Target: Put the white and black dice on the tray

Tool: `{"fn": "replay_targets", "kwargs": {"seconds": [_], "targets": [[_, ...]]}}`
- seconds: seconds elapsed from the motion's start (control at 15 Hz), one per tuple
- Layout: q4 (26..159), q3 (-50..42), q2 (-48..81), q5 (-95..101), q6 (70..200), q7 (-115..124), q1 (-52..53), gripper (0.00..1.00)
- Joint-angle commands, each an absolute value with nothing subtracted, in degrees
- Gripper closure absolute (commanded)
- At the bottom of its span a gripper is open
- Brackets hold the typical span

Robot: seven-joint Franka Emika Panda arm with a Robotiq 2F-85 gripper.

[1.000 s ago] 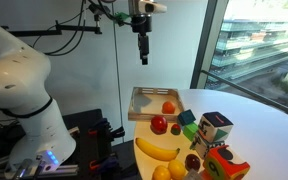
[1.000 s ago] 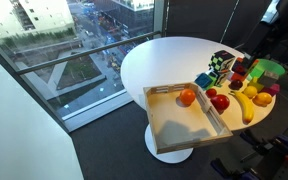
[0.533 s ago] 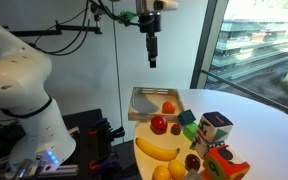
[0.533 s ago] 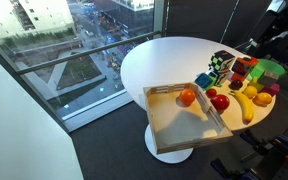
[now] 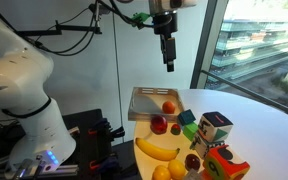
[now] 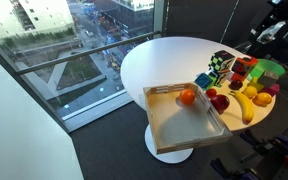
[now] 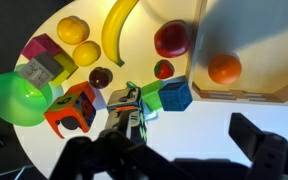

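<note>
Wrist view looks straight down on a crowded patch of the white table (image 7: 149,15). There the white and black dice (image 7: 122,97) sits between the red-orange toy box (image 7: 74,108) and a small green block (image 7: 149,100), with a blue block (image 7: 176,96) just past that. The lower part of the dice is hidden from this angle. It stands on the tabletop, outside the tray (image 7: 254,98) but near its wooden rim.

An orange (image 7: 224,68) lies inside the tray. A red apple (image 7: 172,38) and a banana (image 7: 119,30) lie on the table beside it.

In an exterior view the gripper (image 5: 169,66) hangs high above the table, pointing straight down, well clear of both the dice and the tray. Its jaws are parted, though from where I stand it shows only as a slim dark shape against the wall. In both exterior views the dice stands upright at the edge of the cluster of fruit and toys, apart from the tray.
</note>
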State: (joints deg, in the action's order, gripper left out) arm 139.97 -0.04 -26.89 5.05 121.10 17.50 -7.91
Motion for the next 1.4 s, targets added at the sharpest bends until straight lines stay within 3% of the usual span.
{"fn": "replay_targets", "kwargs": {"seconds": [0.0, 1.33], "targets": [[137.4, -0.9, -23.4, 8.3, 123.1, 17.4, -10.2, 0.00], [136.3, -3.4, -19.1, 7.8, 124.0, 18.4, -10.8, 0.00]]}}
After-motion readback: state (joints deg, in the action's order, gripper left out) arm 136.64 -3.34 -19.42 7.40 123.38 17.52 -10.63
